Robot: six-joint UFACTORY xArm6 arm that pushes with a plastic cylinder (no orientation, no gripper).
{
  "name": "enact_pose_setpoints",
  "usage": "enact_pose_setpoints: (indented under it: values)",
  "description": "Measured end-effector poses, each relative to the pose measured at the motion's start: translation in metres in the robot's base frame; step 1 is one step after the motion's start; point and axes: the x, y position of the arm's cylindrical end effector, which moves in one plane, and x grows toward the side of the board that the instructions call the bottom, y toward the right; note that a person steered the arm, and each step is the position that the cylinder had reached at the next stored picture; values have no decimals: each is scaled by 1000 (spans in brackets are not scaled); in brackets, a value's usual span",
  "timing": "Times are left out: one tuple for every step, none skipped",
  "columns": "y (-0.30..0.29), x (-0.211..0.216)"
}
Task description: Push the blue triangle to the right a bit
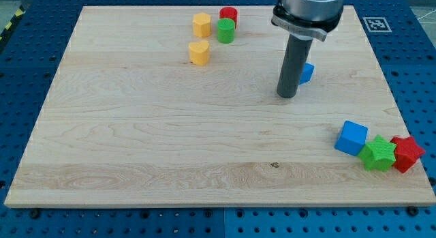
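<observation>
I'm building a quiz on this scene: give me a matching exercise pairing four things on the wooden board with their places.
1. red star-shaped block
2. yellow heart-shaped block
3. blue triangular block
4. red round block

A. near the view's top edge
B. partly hidden behind my tip
C. far right, beside the green star-shaped block
D. below the yellow hexagonal block

Pairs: 1-C, 2-D, 3-B, 4-A

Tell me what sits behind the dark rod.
A blue block peeks out at the rod's right; the rod covers most of it, hiding its shape. My tip is just left of it.
</observation>
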Motion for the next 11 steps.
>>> enact_pose_setpoints:
  values:
    - [-20, -7]
    - [-28, -55]
    - [-23, -55]
    - [2, -51]
    - [6, -48]
    - [18, -48]
    - [22, -24]
    - [21, -10]
    - [23, -45]
    - [33, -48]
    - [40, -49]
